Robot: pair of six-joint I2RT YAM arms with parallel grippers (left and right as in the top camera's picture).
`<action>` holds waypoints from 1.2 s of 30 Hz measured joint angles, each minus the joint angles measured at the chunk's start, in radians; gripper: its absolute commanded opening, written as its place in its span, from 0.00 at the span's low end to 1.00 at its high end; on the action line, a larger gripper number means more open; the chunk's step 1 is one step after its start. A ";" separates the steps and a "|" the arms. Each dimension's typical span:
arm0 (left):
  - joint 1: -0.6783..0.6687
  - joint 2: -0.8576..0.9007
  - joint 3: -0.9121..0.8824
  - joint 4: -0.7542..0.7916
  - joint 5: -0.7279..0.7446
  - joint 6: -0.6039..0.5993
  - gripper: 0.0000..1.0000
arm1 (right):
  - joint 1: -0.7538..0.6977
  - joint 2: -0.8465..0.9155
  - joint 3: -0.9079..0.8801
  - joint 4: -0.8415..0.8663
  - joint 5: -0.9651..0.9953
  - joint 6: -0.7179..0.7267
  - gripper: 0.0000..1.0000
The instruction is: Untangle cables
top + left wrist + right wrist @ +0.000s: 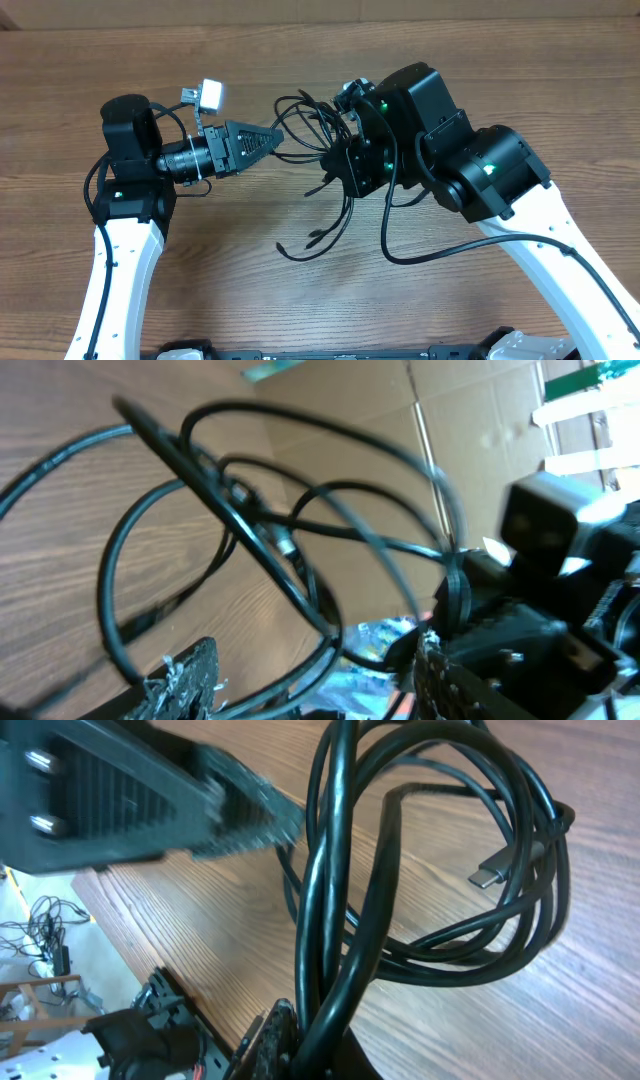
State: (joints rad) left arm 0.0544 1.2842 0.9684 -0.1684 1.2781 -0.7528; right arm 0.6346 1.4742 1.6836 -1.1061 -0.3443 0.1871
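The cables (312, 128) are a tangle of thin black cords held up off the wooden table at the centre, with loose strands trailing toward the front (318, 236). My right gripper (347, 166) is shut on a bundle of them; in the right wrist view the cords (340, 870) run into its jaws (310, 1042), and a small plug end (490, 876) lies over the table. My left gripper (272, 137) reaches in from the left, turned on its side. In the left wrist view its fingers (315, 665) are apart, with a loop of cable (250, 510) passing between them.
The right arm's own thick black wire (420, 258) loops over the table at front right. Brown cardboard (450, 420) stands behind the table. The left gripper shows in the right wrist view (150, 790), close to the cords. The wooden table (300, 310) stretches toward the front.
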 measured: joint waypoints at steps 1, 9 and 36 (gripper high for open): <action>0.000 0.000 0.000 -0.019 0.000 0.010 0.62 | 0.002 0.000 0.000 0.009 0.000 0.002 0.04; 0.000 0.000 0.000 -0.066 -0.004 0.052 0.62 | 0.002 0.000 0.000 0.020 0.061 0.011 0.04; 0.000 0.000 0.000 -0.114 -0.039 0.066 0.50 | 0.002 -0.002 0.000 0.071 0.049 0.027 0.04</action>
State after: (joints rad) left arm 0.0544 1.2842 0.9684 -0.2825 1.2396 -0.6872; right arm 0.6369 1.4727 1.6836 -1.0351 -0.2955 0.2138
